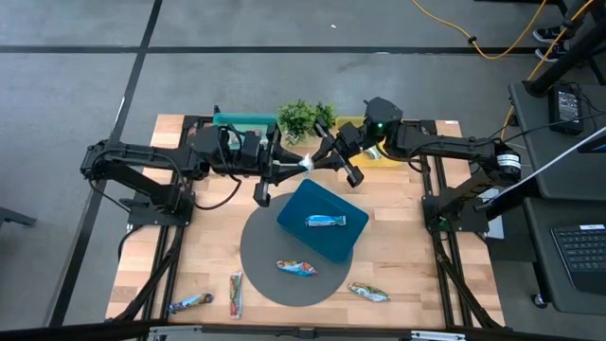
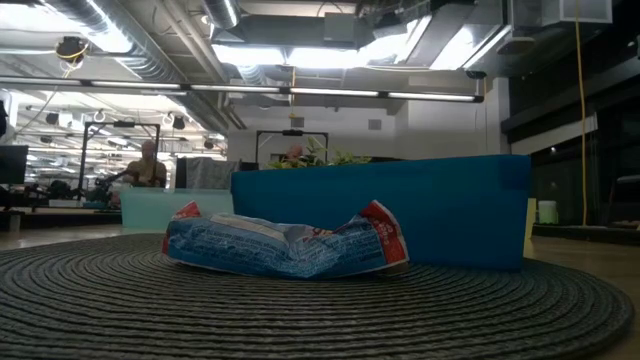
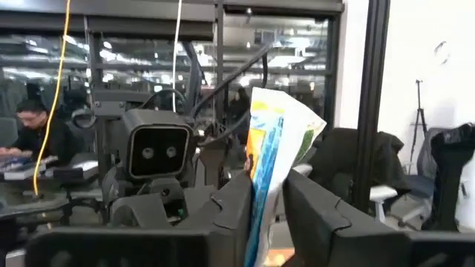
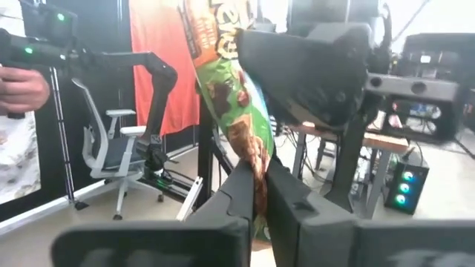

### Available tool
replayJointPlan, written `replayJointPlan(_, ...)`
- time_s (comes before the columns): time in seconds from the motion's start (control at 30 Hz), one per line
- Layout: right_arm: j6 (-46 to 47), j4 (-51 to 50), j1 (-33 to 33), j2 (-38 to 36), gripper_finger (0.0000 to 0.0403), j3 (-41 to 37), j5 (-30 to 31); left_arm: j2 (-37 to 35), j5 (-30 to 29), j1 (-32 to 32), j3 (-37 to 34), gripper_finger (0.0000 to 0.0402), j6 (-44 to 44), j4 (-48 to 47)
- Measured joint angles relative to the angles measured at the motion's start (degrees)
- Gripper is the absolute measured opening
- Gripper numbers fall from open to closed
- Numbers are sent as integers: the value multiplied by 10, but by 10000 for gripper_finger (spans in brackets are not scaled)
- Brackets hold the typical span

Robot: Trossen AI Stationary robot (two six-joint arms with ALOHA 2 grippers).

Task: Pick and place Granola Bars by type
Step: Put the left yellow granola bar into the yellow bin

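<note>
Both arms reach inward over the table's far middle, wrists level. The left hand (image 1: 284,170) and right hand (image 1: 333,156) nearly meet fingertip to fingertip, each clamped on an end of one granola bar (image 1: 307,163).

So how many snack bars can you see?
6: one in the blue tray, one on the gray mat, three on the bare wood, one held between both end effectors. Others may be hidden.

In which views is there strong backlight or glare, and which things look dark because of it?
Low view: bright ceiling lights behind, so the blue tray and mat look dim. Left wrist view: a pale wall glares beside the held granola bar, and the fingers are near black. High view: even light, soft shadows.
</note>
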Motion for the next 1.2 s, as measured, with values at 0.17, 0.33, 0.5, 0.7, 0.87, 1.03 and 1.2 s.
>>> replayJointPlan(0.17, -18, -59, -18, -20, 19, -1, 12, -19, -23, -1, 39, 105, -13, -110)
replayJointPlan(0.33, -113, -219, -40, -61, 28, -2, 119, -29, -29, -18, 71, 124, -7, -152)
replayJointPlan(0.5, -198, -404, -64, -102, 17, -2, 266, -28, -42, -32, 79, 127, 19, -156)
replayJointPlan(0.7, -225, -588, -112, -122, 31, -2, 373, -23, -51, -33, 79, 127, 20, -167)
replayJointPlan(0.87, -227, -690, -162, -122, 20, -2, 373, -19, -51, -31, 79, 128, 20, -172)
replayJointPlan(1.03, -242, -749, -218, -122, 20, -6, 372, -19, -59, -30, 78, 127, 20, -172)
replayJointPlan(1.2, -276, -732, -274, -122, 33, -57, 346, -19, -59, -30, 78, 127, 20, -174)
